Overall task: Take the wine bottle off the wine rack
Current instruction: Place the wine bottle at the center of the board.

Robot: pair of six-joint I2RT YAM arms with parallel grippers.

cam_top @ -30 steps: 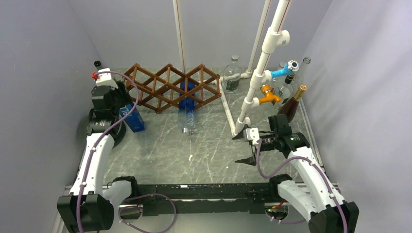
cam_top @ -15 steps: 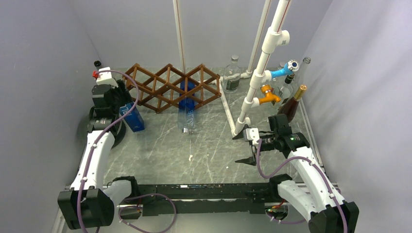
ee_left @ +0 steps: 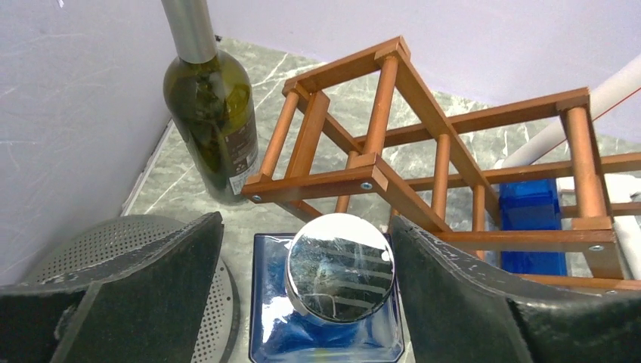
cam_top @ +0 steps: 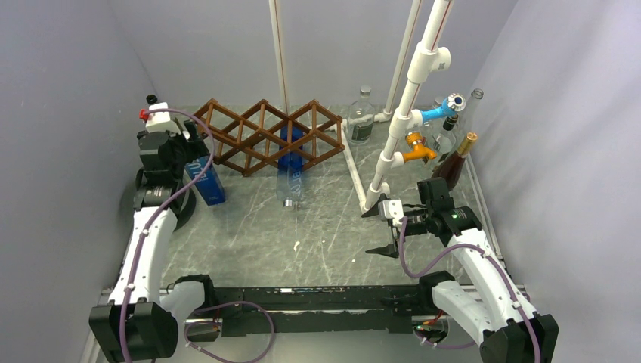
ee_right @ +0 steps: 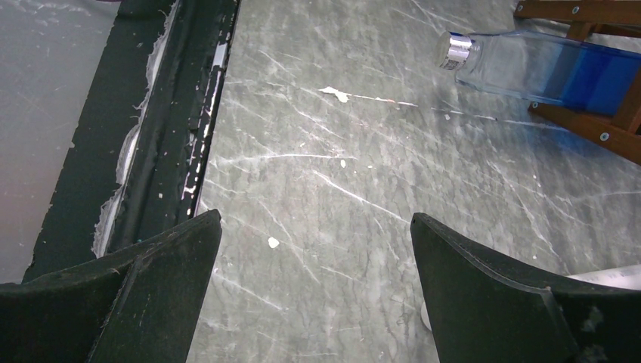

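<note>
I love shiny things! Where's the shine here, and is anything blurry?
Left wrist view: the round silver cap of the square blue glass bottle mirrors pale streaks. Right wrist view: the grey marble tabletop is sharp. Top view: evenly lit.

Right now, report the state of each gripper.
Left gripper: open, its fingers either side of the cap of the blue bottle, not gripping it.
Right gripper: open, holding nothing.

Wine rack (ee_left: pixel 317 183) just behind blue bottle (ee_left: pixel 340 266)
</note>
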